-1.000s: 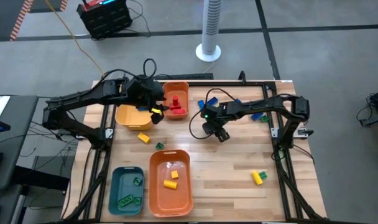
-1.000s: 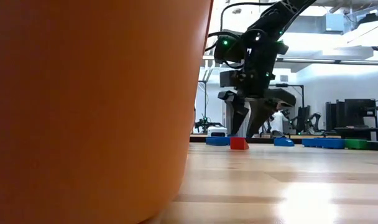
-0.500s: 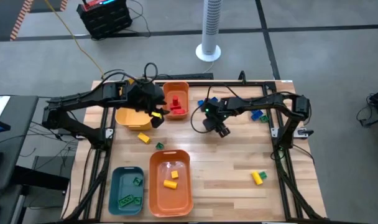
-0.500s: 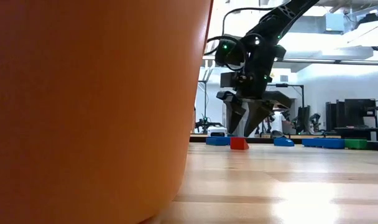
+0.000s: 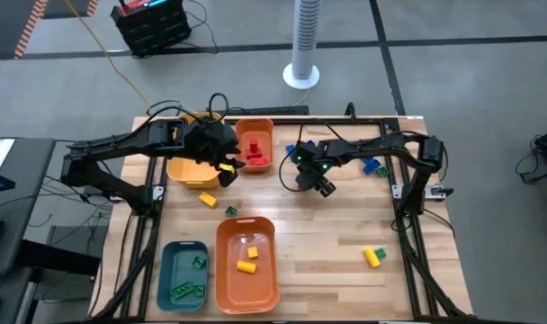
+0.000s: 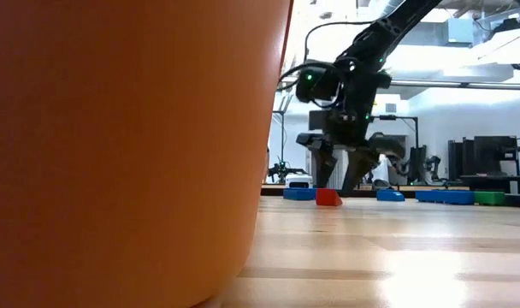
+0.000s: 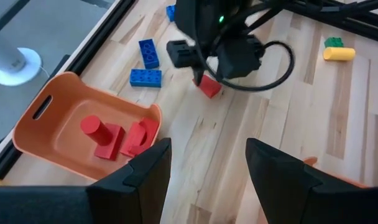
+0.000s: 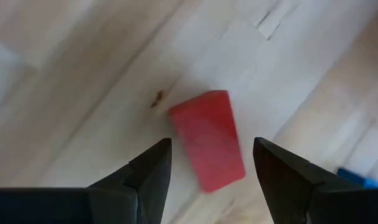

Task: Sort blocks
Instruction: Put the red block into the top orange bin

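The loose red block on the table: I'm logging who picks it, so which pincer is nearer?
Right. The right pincer hangs open directly above the red block, fingers either side. The left pincer is off beside the orange bin of red pieces.

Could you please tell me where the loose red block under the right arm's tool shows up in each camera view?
High view: hidden beneath the right tool, right of the orange bin of red blocks.
Low view: red block on the table below that open tool.
Left wrist view: block beside that bin.
Right wrist view: block centred between the fingers.
Shared landmark: the right tool.
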